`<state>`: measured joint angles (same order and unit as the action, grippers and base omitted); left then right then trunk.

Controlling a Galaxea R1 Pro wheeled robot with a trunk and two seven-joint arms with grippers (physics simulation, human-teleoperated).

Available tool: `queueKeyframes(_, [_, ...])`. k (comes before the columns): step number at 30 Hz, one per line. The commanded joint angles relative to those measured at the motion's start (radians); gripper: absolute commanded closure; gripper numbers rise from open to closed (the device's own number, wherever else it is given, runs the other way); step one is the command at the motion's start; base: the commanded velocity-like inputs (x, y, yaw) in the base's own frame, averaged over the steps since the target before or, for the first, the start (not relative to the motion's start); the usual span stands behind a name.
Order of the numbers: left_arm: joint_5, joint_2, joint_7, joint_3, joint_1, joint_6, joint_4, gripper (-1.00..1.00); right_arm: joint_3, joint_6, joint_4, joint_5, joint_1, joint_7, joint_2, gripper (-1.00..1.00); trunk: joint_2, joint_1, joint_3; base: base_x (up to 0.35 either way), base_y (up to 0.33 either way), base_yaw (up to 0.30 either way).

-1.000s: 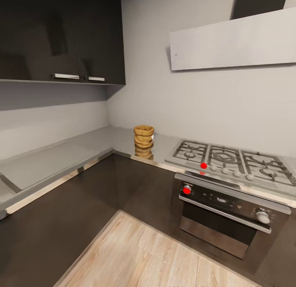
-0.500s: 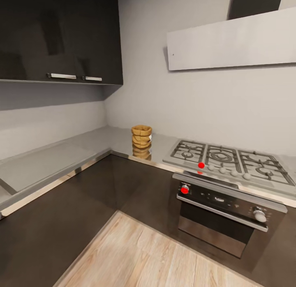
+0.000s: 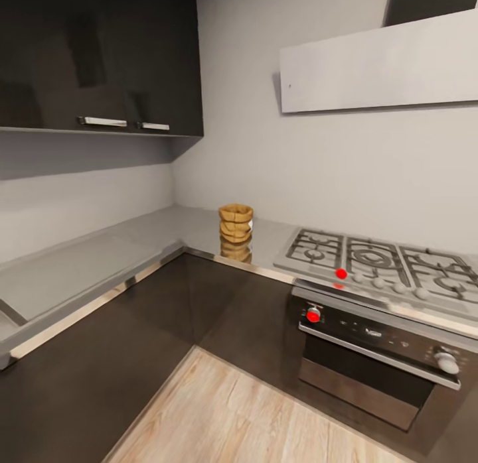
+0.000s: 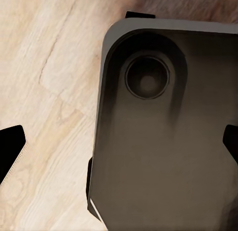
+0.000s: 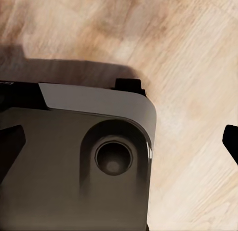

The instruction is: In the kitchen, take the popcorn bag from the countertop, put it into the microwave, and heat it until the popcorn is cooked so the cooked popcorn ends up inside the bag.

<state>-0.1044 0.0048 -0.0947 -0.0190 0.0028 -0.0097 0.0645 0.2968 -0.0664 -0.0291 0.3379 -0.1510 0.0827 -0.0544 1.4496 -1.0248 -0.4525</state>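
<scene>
Kitchen corner, seen from our head camera: an L-shaped grey countertop (image 3: 99, 254) over dark glossy cabinet fronts (image 3: 86, 357), with dark wall cabinets (image 3: 99, 58) above and a pale wood floor (image 3: 245, 416) below. The popcorn bag (image 3: 236, 222) stands upright on the countertop near its inner corner, set back from the front edge, its reflection visible on the slab just before it. It sits beside the gas hob (image 3: 382, 264), apart from it. Below the hob is a dark-fronted oven (image 3: 378, 357) with one red-marked knob and one silver knob; a pale range hood (image 3: 382, 65) hangs above. Our wrist cameras look down on the robot base (image 4: 163, 141) and the floor. Both grippers, left (image 4: 119, 146) and right (image 5: 119, 146), have their dark fingertips (image 4: 11, 149) at opposite frame edges, spread wide and holding nothing.
</scene>
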Motion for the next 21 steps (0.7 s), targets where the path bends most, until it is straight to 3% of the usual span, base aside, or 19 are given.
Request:
queueKeyframes(1, [-0.01,0.0,0.0,-0.001,0.0,-0.001,0.001,-1.0,0.008,-0.006,-0.003,0.007,-0.001,0.002,-0.001,-1.0,0.0,0.0,-0.001,0.112,0.143,0.0])
queueKeyframes(17, [-0.009,0.0,0.0,-0.001,0.0,-0.003,0.002,-1.0,0.008,-0.007,-0.003,0.007,-0.001,-0.003,0.0,-1.0,0.0,0.0,-0.001,0.015,0.143,0.0])
queueKeyframes(21, [-0.01,0.0,0.0,-0.002,0.0,-0.001,0.002,-1.0,0.008,-0.007,-0.003,0.006,-0.002,-0.007,0.0,-1.0,0.0,0.0,-0.001,0.0,0.062,-0.182])
